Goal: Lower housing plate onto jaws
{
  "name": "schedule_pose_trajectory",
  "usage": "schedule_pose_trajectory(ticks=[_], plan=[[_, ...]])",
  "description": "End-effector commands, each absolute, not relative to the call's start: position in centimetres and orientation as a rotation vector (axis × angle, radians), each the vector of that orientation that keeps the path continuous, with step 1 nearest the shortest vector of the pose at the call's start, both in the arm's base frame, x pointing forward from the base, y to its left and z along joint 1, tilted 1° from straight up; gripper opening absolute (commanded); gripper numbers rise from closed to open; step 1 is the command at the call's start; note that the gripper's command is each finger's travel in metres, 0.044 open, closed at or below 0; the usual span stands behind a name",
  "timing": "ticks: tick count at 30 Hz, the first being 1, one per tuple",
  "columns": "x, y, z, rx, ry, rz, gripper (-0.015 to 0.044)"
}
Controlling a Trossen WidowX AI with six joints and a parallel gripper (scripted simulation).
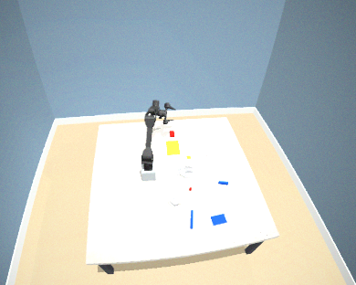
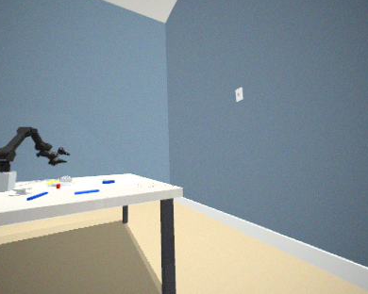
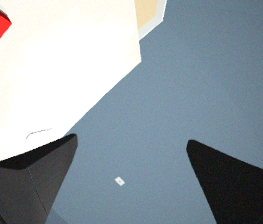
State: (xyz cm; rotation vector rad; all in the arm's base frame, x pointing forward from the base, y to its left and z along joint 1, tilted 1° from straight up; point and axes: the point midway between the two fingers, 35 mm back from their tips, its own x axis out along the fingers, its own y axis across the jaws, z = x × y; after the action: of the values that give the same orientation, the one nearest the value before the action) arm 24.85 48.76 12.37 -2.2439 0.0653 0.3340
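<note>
Jaws apart and empty, low in the wrist frame, aim past the counter [image 1: 125, 217] [image 2: 143, 192] [image 3: 66, 75]; descending so tilted could knock parts askew.

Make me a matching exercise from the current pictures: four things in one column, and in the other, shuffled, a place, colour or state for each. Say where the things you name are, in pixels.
Things
1. gripper [image 1: 170, 114] [image 2: 65, 156] [image 3: 134, 142]
2. large yellow square [image 1: 172, 148]
3. long thin bar [image 1: 192, 219]
4. wall plate [image 2: 239, 94] [image 3: 119, 181]

Descriptions
A. blue, lying on the table [image 1: 120, 236] [image 2: 148, 193] [image 3: 56, 75]
B. open, raised above the tabletop
C. white, on the wall
D. lying flat, beside a small red block [image 1: 172, 133]

Pairs: 1-B, 2-D, 3-A, 4-C
</note>
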Motion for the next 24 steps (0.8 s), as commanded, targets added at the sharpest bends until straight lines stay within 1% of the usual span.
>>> schedule_pose_trajectory(ticks=[1,24], plan=[[26.4,47.6,12.2,-2.207,0.107,0.342,0.0440],[33.9,41.5,11.2,-1.960,0.324,0.324,0.0440]])
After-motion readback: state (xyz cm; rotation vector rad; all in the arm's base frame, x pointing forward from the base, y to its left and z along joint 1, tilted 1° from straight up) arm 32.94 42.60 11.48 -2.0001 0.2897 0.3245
